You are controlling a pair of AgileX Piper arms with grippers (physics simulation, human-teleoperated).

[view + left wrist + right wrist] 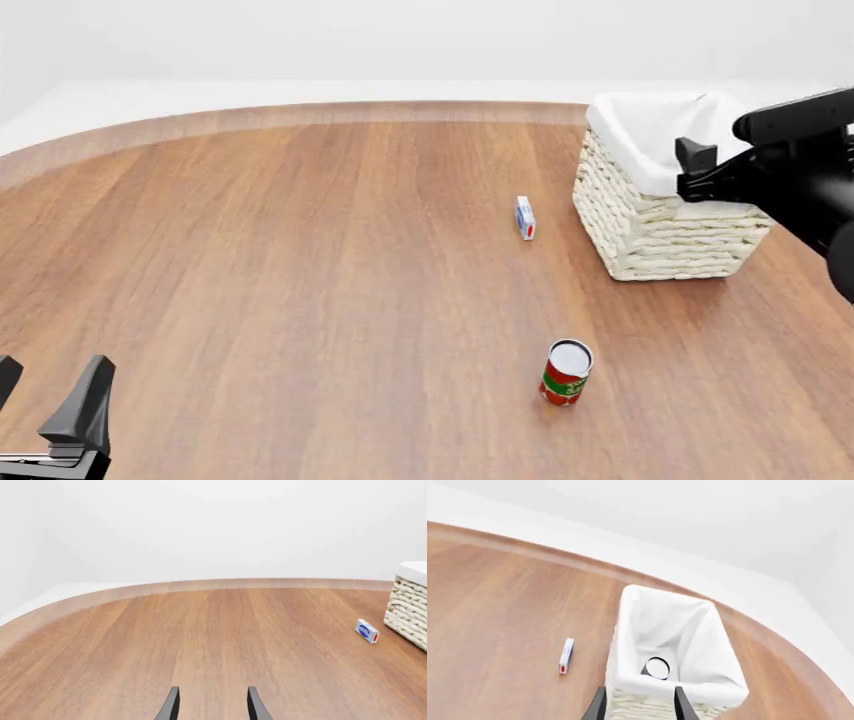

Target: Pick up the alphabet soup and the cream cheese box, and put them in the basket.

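I think the soup point(657, 667) is done: a can with a silver top sits inside the basket point(654, 235). My right gripper point(638, 702) hangs over the basket's near rim, fingers spread, holding nothing. The box point(525, 217) comes next. It stands on its thin edge just beside the basket, not touching it. My left gripper point(210, 705) waits low, far from the basket, fingers apart and empty.

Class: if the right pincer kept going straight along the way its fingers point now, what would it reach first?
Probably the basket: the right pincer hangs open over its near rim, aimed into the liner where a can's round top shows. Depth is unclear, so rim or can could come first.
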